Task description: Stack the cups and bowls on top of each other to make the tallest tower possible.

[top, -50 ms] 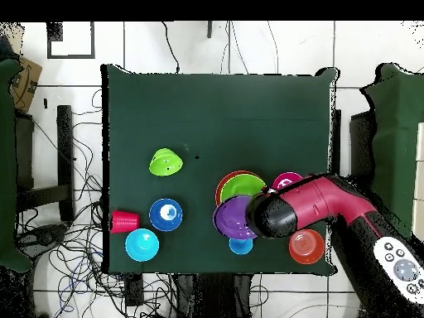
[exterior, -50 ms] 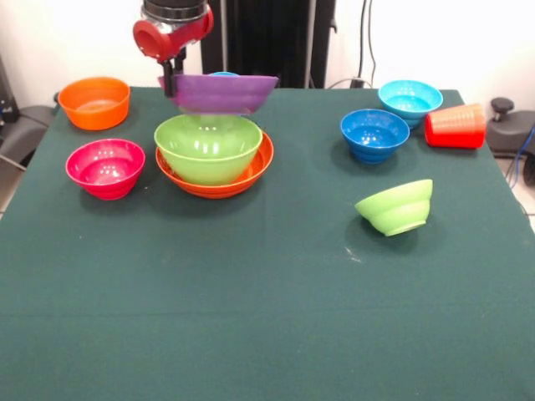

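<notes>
My gripper (exterior, -50 ms: 170,82) is shut on the left rim of the large purple bowl (exterior, -50 ms: 219,93) and holds it level in the air. Just below and in front stands the tower (exterior, -50 ms: 214,153): a large lime green bowl (exterior, -50 ms: 208,145) nested in a large orange bowl (exterior, -50 ms: 251,173). In the overhead view the purple bowl (top, -50 ms: 233,217) overlaps the edge of the green bowl (top, -50 ms: 243,186), and the arm hides the gripper. A light blue cup (top, -50 ms: 241,245) stands beside the purple bowl and shows only as a sliver (exterior, -50 ms: 223,74) behind it in the front view. A red cup (exterior, -50 ms: 456,126) lies on its side at the right.
A small orange bowl (exterior, -50 ms: 94,102) and a magenta bowl (exterior, -50 ms: 105,167) sit left of the tower. To the right are a dark blue bowl (exterior, -50 ms: 374,134), a light blue bowl (exterior, -50 ms: 410,99) and a tilted small lime green bowl (exterior, -50 ms: 395,206). Cables lie beyond the table's edges.
</notes>
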Robot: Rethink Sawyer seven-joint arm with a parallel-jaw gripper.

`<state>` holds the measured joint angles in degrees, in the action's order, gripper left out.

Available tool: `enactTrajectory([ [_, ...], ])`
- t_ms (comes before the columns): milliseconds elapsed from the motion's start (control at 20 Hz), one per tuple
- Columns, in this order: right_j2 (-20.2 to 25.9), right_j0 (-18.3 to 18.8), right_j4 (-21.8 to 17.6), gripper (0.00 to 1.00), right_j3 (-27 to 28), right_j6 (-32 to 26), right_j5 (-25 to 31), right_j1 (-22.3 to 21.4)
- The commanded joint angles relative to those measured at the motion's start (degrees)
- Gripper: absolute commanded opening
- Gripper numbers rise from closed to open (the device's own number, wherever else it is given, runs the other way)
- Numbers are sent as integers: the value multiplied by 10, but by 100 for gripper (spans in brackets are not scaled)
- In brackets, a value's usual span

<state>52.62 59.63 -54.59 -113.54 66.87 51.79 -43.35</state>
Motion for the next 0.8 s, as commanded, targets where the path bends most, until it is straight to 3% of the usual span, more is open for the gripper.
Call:
enactTrajectory([
  [50,-53,-43,-57,0,26,4,-46,47],
  [500,-67,-62,-46,0,45,-7,-36,42],
  [800,-50,-35,-11,0,26,-54,-16,9],
])
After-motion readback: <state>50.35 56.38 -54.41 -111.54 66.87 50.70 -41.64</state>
